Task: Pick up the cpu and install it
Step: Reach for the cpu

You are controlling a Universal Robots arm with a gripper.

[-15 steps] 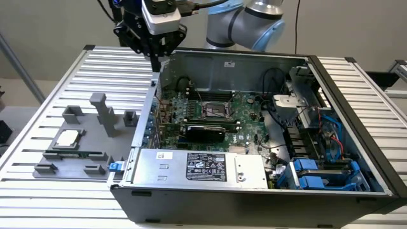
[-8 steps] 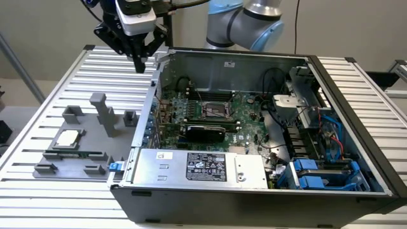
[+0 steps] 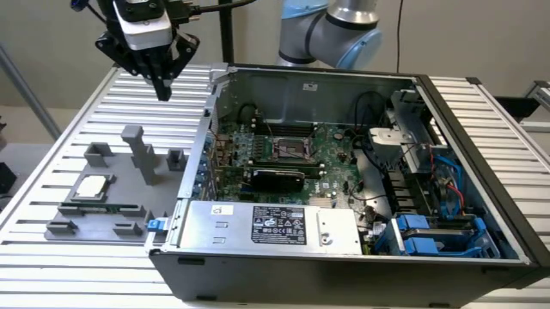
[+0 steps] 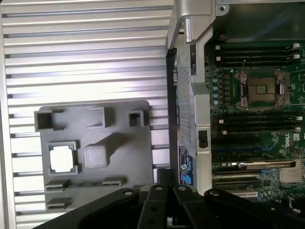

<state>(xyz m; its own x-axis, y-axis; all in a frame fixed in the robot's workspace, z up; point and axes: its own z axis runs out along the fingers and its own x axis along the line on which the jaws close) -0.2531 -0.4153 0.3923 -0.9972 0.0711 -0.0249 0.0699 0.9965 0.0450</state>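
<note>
Exterior view: the jaws are hanging in the upper left of the frame, tips pressed fully together and gripping nothing, and they are pointing straight down over the ribbed counter (image 3: 86, 270). The cpu (image 3: 90, 187) is lying flat, silver face up, in a square pocket of the gray fixture plate (image 3: 120, 201), at the middle left of the frame. From the jaws it is therefore lying lower in the frame and toward the exterior view's left, well apart from the tips, with the fixture's tall post (image 3: 138, 154) standing between the two. Being square, the cpu is offering no long axis; its edges are running roughly parallel to the fixture plate's edges. The empty socket (image 3: 292, 149) is sitting on the motherboard inside the open case (image 3: 344, 270), toward the exterior view's right of the jaws, so cpu and socket are lying on opposite sides of them.
</note>
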